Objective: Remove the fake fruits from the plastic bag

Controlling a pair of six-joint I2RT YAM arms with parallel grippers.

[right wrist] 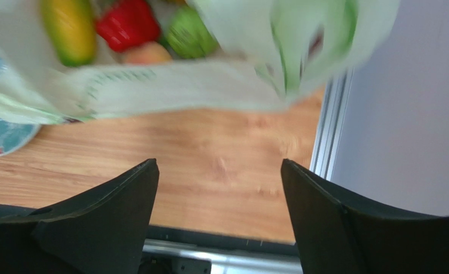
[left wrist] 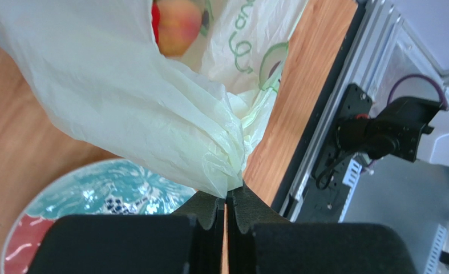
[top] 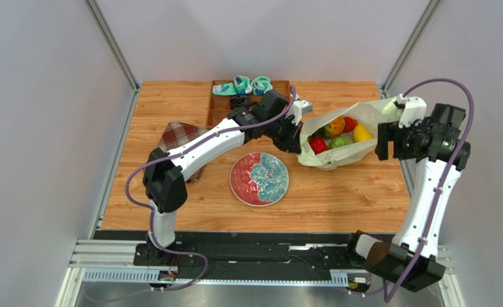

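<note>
- The fake fruits lie inside the open plastic bag, on the bench at 2 o'clock from the plate.
- The bag's long axis runs about 9-to-3 in the top view.
- Your left fingers are pressed together, pinching its 9 o'clock edge.
- Your right fingers, spread and empty, hang at its 3 o'clock end. That looks like the free arm for reaching in.

White links, black joints, purple cables.
</note>
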